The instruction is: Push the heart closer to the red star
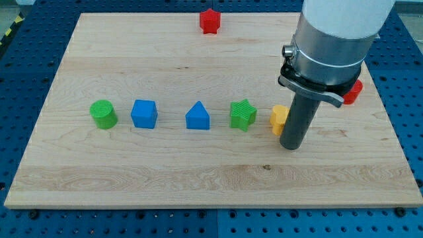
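Nearest the view's bottom, our tip (pixel 291 147) rests on the wooden tabletop (pixel 198 178), right of centre, at the end of the dark rod that hangs from the grey arm housing. No claw shows anywhere, so we cannot tell any open or closed state for one.

Just behind and touching the rod's left side sits a yellow block (pixel 279 119). The rod hides its right half, so we cannot make out its shape with certainty; it may be the heart.

That yellow block closes a row running across the middle of the tabletop. Going toward the view's left, we see a green star (pixel 242 114) just beside it, then a blue triangular block (pixel 197 116), a blue cube (pixel 144 113) and a green cylinder (pixel 104 114), each apart from its neighbour.

Farther back at the view's right, a red block (pixel 353 91) peeks from behind the arm, its shape hidden.

Farthest, near the tabletop's top edge, stands the red star (pixel 209 21), well apart from the yellow block and from our tip.
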### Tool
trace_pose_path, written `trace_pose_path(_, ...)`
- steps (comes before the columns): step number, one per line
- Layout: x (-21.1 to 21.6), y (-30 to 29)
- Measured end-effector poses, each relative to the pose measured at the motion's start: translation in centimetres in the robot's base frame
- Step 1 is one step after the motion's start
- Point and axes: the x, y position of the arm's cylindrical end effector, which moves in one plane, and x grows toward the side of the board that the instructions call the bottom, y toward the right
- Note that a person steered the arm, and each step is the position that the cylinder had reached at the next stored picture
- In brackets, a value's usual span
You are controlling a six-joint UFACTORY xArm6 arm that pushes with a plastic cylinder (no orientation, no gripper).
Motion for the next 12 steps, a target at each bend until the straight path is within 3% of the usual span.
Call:
trace_pose_path(4,-9.4,-0.2)
trace_pose_path(8,-9.1,-3.7)
trace_pose_path(10,-11.4,-7.8)
trace_pose_path(12,-14.5,-6.7)
